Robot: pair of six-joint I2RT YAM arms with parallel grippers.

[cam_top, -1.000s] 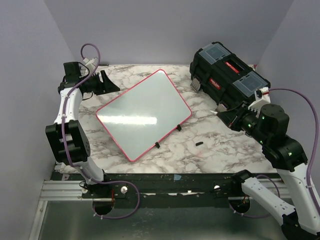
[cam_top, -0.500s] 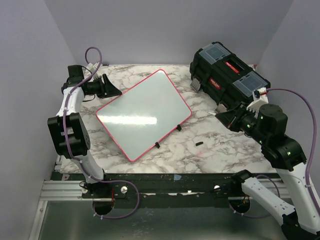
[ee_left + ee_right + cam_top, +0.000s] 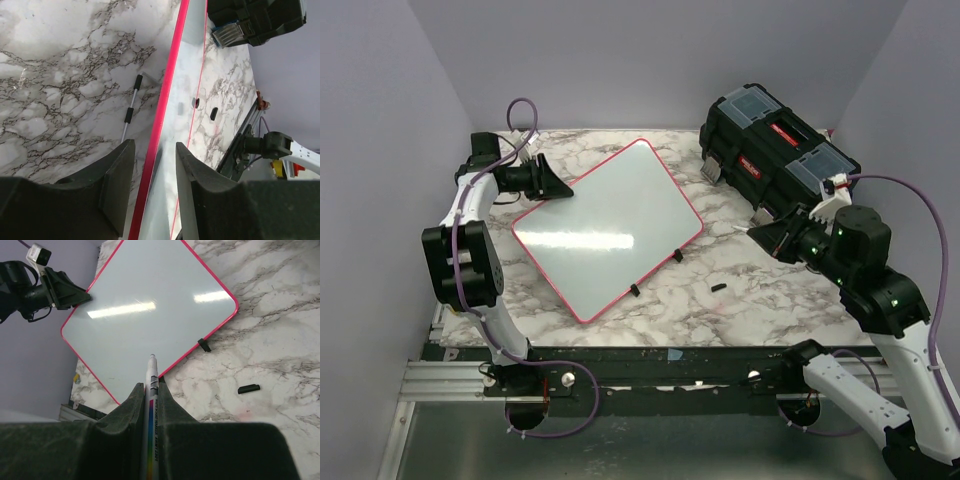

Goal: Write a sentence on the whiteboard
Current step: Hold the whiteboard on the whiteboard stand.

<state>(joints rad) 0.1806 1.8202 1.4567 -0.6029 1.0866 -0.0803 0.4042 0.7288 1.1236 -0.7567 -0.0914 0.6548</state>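
Across the middle of the marble table [image 3: 750, 300] the whiteboard [image 3: 610, 225] is propped at a slant, turned cornerwise, its glossy face white with streaks of reflected light. The left gripper [image 3: 560, 190] sits at the board's far-left edge. Seen from the left wrist, its jaws stand apart, with a finger [image 3: 115, 185] on either side of the red-pink rim [image 3: 160, 115]; whether either pad touches the rim cannot be told. A slim white stick with black bands [image 3: 130, 110] lies on the table just beside that rim. The right gripper [image 3: 765, 234] hangs over the table between the board and the black toolbox [image 3: 775, 150]. It is clamped on a white marker [image 3: 151, 385] whose tip points toward the whiteboard, apart from it. Two black clips [image 3: 677, 256] sit on the board's near-right edge, and a small black piece [image 3: 718, 288] lies on the marble near them.
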